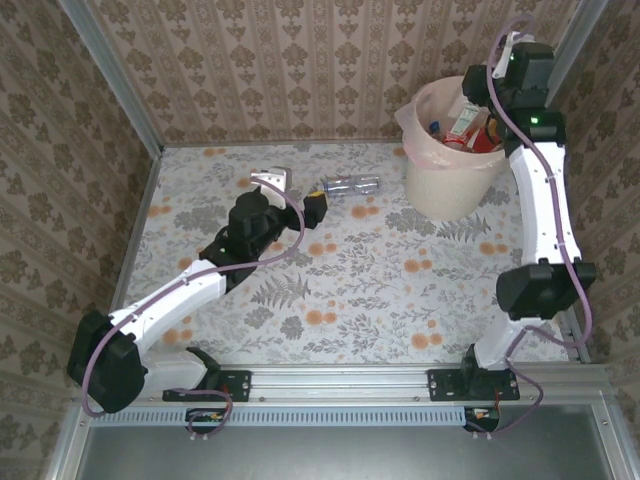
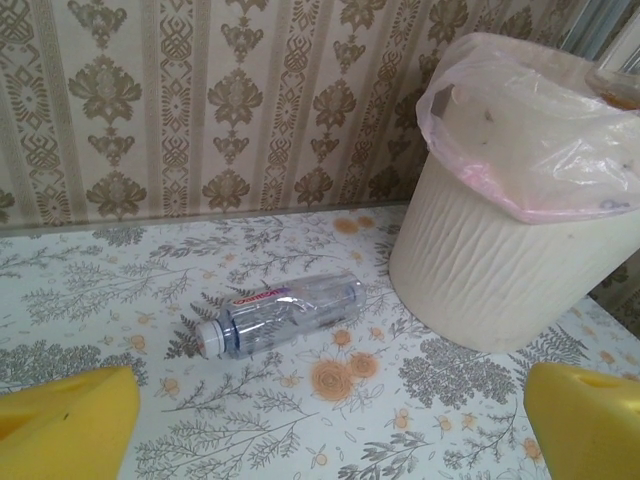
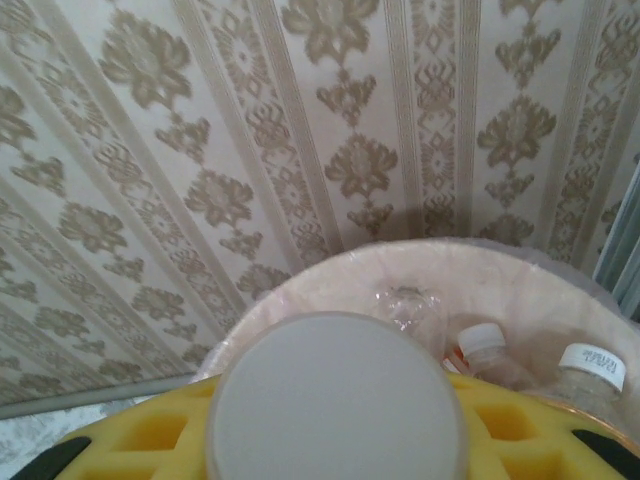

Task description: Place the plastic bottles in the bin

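One clear plastic bottle (image 1: 352, 185) with a white cap lies on its side on the floral table, left of the bin (image 1: 450, 185). In the left wrist view this bottle (image 2: 285, 312) lies ahead of my left gripper (image 2: 320, 440), cap to the left, apart from the yellow fingers (image 2: 60, 425). My left gripper (image 1: 295, 192) is open and holds nothing. My right gripper (image 1: 480, 85) hangs over the bin's mouth, shut on a bottle whose round white cap (image 3: 335, 400) faces the camera. The bin (image 3: 520, 290) below holds other bottles (image 3: 481, 340).
The cream bin (image 2: 510, 260) with its pinkish bag stands at the table's back right, close to the patterned wall (image 1: 300, 60). A metal rail (image 1: 350, 385) runs along the near edge between the arm bases.
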